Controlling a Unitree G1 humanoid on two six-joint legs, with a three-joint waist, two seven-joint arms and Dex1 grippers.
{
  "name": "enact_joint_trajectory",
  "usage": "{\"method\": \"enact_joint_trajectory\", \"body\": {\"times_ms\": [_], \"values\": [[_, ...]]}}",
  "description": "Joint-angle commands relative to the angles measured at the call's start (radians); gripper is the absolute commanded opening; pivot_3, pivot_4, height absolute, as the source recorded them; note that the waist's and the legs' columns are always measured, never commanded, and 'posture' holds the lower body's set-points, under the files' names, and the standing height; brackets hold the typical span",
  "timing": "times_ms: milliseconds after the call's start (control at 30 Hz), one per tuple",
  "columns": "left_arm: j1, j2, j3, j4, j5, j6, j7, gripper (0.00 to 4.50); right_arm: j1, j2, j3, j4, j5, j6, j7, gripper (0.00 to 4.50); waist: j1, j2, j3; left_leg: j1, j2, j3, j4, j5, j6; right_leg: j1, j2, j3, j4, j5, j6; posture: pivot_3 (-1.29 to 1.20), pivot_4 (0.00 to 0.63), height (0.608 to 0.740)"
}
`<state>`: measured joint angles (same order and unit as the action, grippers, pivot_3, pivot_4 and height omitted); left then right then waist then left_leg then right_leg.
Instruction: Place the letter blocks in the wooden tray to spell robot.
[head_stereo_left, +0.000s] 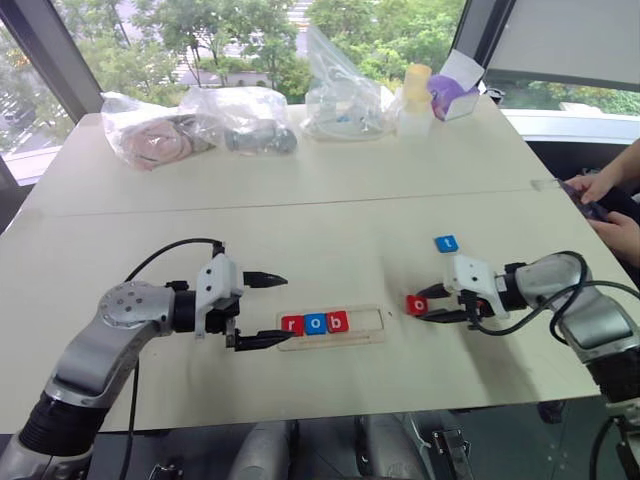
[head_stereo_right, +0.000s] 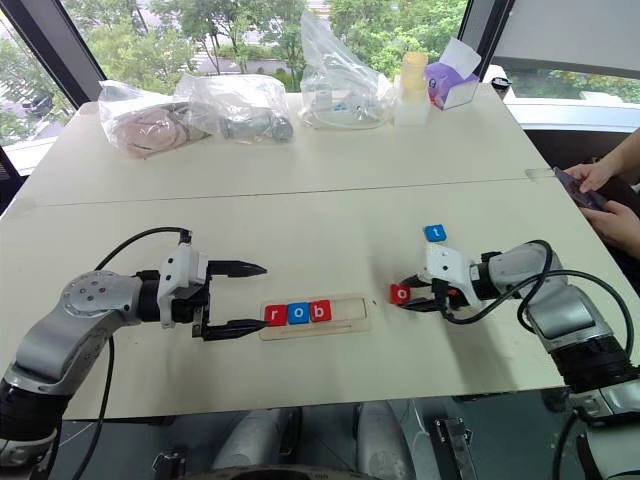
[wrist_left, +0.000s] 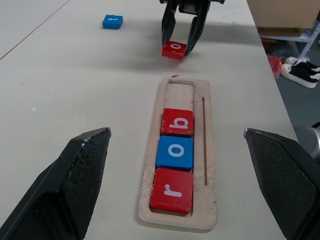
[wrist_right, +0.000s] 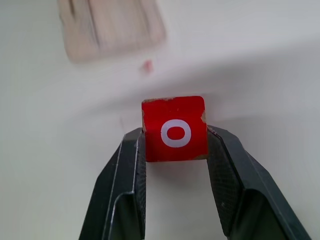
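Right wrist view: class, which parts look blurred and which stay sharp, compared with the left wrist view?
Right wrist view: the tray and table are smeared, the red o block crisp between the fingers. Left wrist view: tray and letters sharp.

Clutter along the far edge of my tabletop (head_stereo_left: 330, 190)

Three clear plastic bags (head_stereo_left: 245, 120) lie in a row at the far edge, and beside them stand a pale yellow bottle (head_stereo_left: 414, 100) and a purple box (head_stereo_left: 452, 95). At my right a person's hands (head_stereo_left: 610, 215) hold a phone. Trees show through the windows (head_stereo_left: 240, 40) beyond.
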<state>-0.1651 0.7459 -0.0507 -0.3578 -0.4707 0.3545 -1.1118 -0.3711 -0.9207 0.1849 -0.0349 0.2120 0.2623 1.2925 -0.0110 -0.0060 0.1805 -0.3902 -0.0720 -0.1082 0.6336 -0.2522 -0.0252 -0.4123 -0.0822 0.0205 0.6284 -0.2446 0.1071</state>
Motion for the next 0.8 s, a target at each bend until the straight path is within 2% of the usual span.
{"method": "enact_joint_trajectory", "body": {"times_ms": [33, 167, 367, 800], "values": [[-0.013, 0.006, 0.021, -0.023, -0.015, 0.001, 0.002, 4.50, -0.031, 0.012, -0.002, -0.169, 0.049, 0.137, -0.017, 1.12, 0.001, 0.000, 0.000, 0.000, 0.000, 0.000, 0.000, 0.000, 0.000, 0.000, 0.000, 0.000, 0.000, 0.000, 0.000, 0.00, 0.150, 0.740], [-0.012, 0.005, 0.021, -0.028, -0.016, 0.006, 0.004, 4.50, -0.036, 0.041, 0.055, -0.257, 0.025, 0.216, -0.050, 1.12, 0.001, 0.000, 0.000, 0.000, 0.000, -0.001, 0.000, 0.000, 0.000, 0.000, 0.000, 0.000, 0.000, 0.000, 0.000, 0.00, 0.150, 0.740], [-0.005, 0.007, 0.024, -0.038, -0.017, 0.012, 0.009, 4.50, -0.066, 0.086, 0.127, -0.275, -0.004, 0.270, -0.075, 1.12, 0.001, 0.000, 0.000, -0.001, 0.000, 0.000, 0.000, 0.000, 0.000, 0.000, -0.001, 0.000, 0.000, 0.000, 0.000, 0.00, 0.150, 0.740], [0.015, 0.008, 0.027, -0.051, -0.019, 0.017, 0.022, 4.50, -0.096, 0.142, 0.190, -0.234, -0.047, 0.262, -0.089, 1.12, 0.000, 0.000, 0.000, -0.001, 0.000, 0.000, 0.000, 0.000, 0.000, 0.000, 0.000, -0.001, 0.000, 0.000, 0.000, 0.00, 0.150, 0.740]]}}
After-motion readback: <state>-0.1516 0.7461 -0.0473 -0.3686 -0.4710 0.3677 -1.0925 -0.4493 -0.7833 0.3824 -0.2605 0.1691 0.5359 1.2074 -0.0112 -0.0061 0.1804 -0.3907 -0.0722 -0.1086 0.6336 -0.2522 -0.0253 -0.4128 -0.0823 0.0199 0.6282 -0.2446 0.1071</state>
